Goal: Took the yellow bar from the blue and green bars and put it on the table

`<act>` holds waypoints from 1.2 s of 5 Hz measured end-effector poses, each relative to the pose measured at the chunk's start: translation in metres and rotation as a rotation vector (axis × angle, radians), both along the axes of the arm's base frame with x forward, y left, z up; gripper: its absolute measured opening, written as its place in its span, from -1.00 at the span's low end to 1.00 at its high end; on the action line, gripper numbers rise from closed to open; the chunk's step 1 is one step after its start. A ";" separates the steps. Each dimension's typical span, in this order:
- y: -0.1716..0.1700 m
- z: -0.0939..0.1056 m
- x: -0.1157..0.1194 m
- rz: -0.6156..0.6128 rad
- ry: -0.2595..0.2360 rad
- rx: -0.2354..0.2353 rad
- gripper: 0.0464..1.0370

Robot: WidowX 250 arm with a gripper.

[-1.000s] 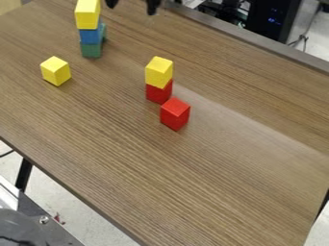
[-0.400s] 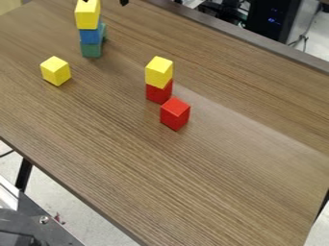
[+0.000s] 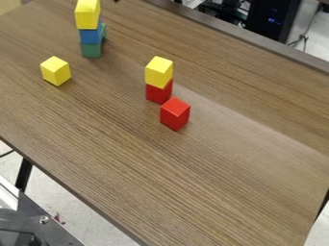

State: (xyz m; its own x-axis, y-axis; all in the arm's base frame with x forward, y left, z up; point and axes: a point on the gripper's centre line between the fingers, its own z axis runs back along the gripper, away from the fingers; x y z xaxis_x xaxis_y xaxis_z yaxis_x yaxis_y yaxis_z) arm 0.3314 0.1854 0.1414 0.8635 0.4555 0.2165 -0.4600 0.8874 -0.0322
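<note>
Zero bars shifted, likely still pre-grasp: yellow bar (image 3: 87, 15) sat atop blue bar (image 3: 90, 36) and green bar (image 3: 91, 50), tool (image 3: 116, 1) had moved stackward along the view's top edge since the first frame, couldn't tell its grip, next move needed alignment, then clamping yellow.

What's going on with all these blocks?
A robot is meant to take the yellow bar off the stack and put it on the table. That hasn't happened yet: the bar sits on top of a blue bar and a green bar. A dark bit of the gripper is at the top edge, right of the stack. Elsewhere, a yellow cube sits alone, and another yellow block stands on a red one.
</note>
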 end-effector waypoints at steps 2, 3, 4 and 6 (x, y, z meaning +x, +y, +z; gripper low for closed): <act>0.019 -0.008 0.004 0.012 0.018 -0.004 0.93; 0.022 -0.011 0.006 0.006 0.029 -0.006 0.93; 0.025 -0.019 0.006 0.007 0.043 -0.020 0.93; 0.030 -0.020 0.004 -0.001 0.051 -0.004 0.93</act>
